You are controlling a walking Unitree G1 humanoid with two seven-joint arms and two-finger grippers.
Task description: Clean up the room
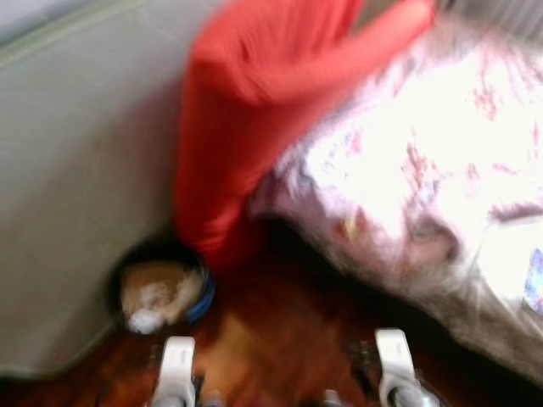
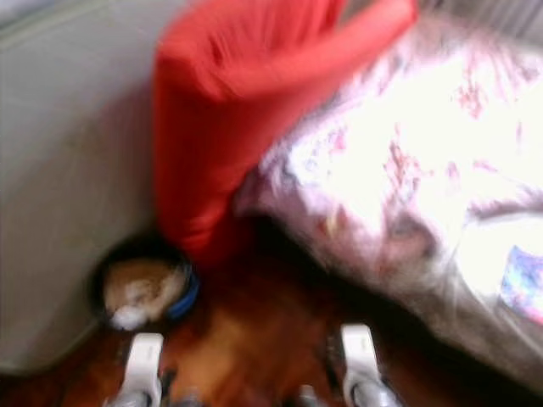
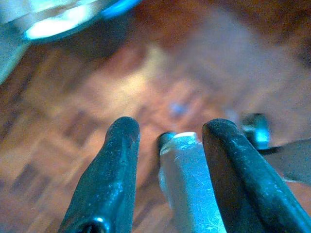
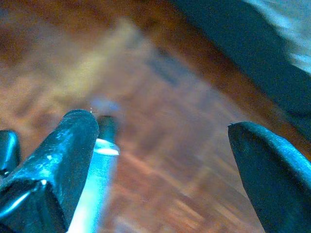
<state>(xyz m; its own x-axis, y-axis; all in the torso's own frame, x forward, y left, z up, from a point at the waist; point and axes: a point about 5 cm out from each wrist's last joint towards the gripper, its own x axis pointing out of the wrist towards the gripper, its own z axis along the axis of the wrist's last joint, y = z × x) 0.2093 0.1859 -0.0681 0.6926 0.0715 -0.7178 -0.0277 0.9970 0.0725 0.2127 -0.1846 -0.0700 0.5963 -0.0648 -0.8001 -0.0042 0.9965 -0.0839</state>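
Observation:
The head views are blurred. A thick red cushion stands on the wooden floor [image 1: 280, 331] between the wall and the bed. Beside it, against the wall, stands a round dark bin with a blue rim [image 1: 204, 298], holding tan and white stuff [image 1: 157, 292]. Both arms hang low at the bottom edge, the left arm [image 1: 176, 369] near the bin and the right arm [image 1: 395, 360] near the bed. My left gripper [image 3: 170, 127] is open above the floor, and the bin [image 3: 58, 19] lies beyond it. My right gripper [image 4: 163, 124] is wide open and holds nothing.
A bed with a pale floral cover [image 1: 441, 161] takes up the right side, with dark shadow beneath its edge. A grey-white wall [image 1: 76, 186] closes off the left. Brown parquet floor runs between the bin and the bed.

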